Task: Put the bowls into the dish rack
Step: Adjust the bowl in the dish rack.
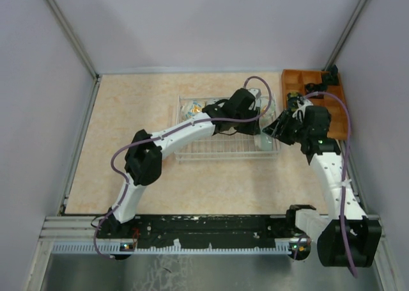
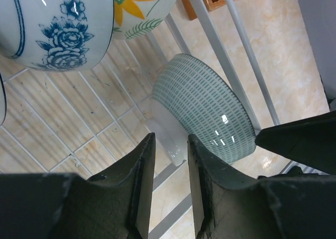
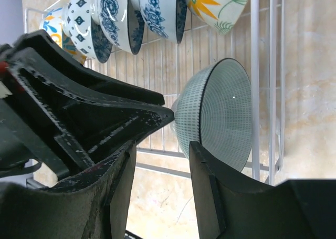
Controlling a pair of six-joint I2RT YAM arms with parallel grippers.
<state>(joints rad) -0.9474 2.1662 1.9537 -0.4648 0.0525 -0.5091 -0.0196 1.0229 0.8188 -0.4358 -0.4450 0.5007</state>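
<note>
The green-patterned bowl (image 2: 205, 110) stands on its edge at the right end of the dish rack (image 1: 192, 151). Its open side faces the rack's end wall and its white foot faces inward. The rim is very near the end wires, but I cannot tell if it touches them.

The left gripper (image 2: 170, 142) has its fingers apart, with the bowl's foot just at their tips. Whether they press on the foot or only frame it is not clear. The right gripper (image 3: 161, 147) comes from the outer side with its fingers spread. Only rack wire and table show in its gap, and one fingertip is just beside the bowl's lower wall.

The other bowls (image 3: 118, 18) lean in a row along the far side of the rack, the yellow-flower one nearest. A strip of bare grid floor separates them from the green bowl. Past the end wall lies bare table (image 1: 140, 112), then the orange tray (image 1: 300, 80) at the far right corner.
</note>
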